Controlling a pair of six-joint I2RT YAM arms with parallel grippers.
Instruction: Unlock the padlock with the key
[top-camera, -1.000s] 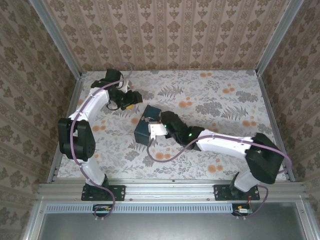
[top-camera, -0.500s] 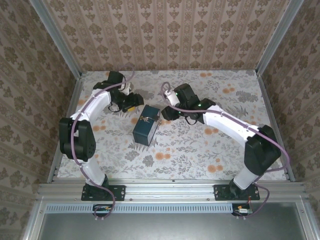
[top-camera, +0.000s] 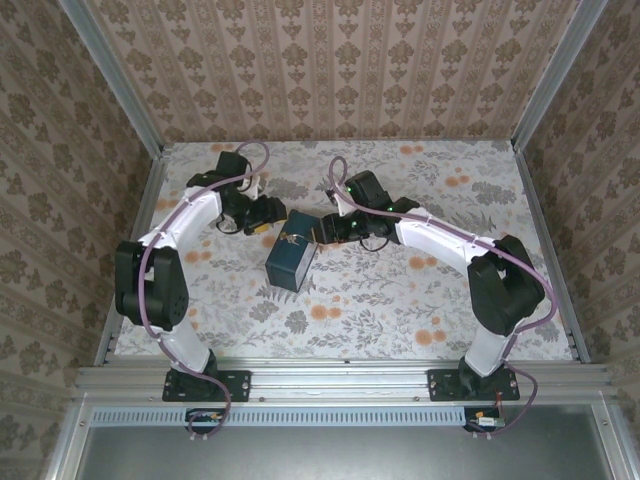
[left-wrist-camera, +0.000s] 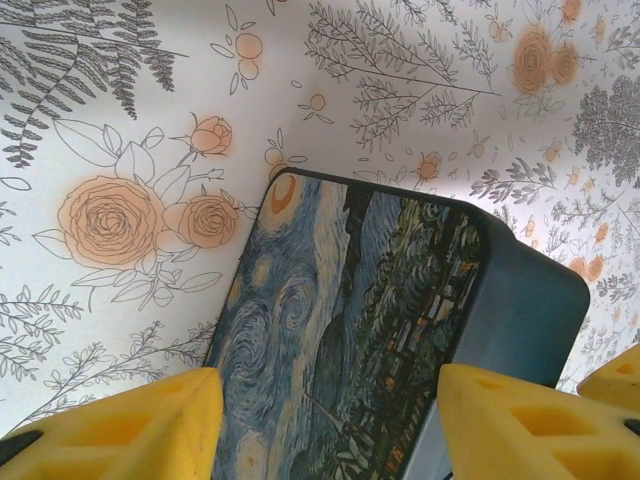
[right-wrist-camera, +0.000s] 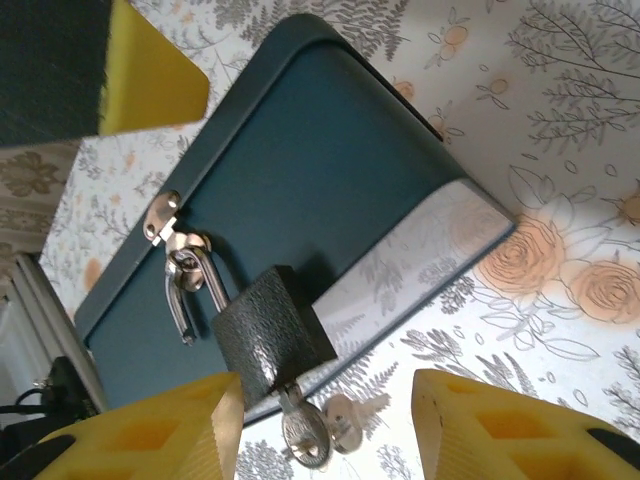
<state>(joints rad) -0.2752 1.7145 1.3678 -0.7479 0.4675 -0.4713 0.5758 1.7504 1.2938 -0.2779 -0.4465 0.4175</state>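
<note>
A dark blue box (top-camera: 293, 258) with a swirl-print face (left-wrist-camera: 340, 330) lies mid-table. A small dark textured padlock (right-wrist-camera: 270, 335) hangs by its silver shackle from the hasp on the box's plain blue side (right-wrist-camera: 310, 150). One shackle leg ends free of the lock body. A silver key (right-wrist-camera: 305, 435) sits in the padlock's bottom, and a second key (right-wrist-camera: 345, 428) lies beside it. My right gripper (right-wrist-camera: 328, 392) is open, its yellow fingers either side of the padlock and keys and touching neither. My left gripper (left-wrist-camera: 330, 400) is open over the box's printed face. In the top view the left gripper (top-camera: 270, 212) and right gripper (top-camera: 325, 228) flank the box's far end.
The floral tabletop (top-camera: 420, 290) is fenced by patterned walls and metal rails (top-camera: 545, 250). One yellow finger of the left gripper (right-wrist-camera: 150, 75) shows beyond the box. One of the right gripper's (left-wrist-camera: 620, 380) shows past the box corner.
The right arm turned its gripper at the box's far right end. The left gripper moved slightly toward the table's near side.
</note>
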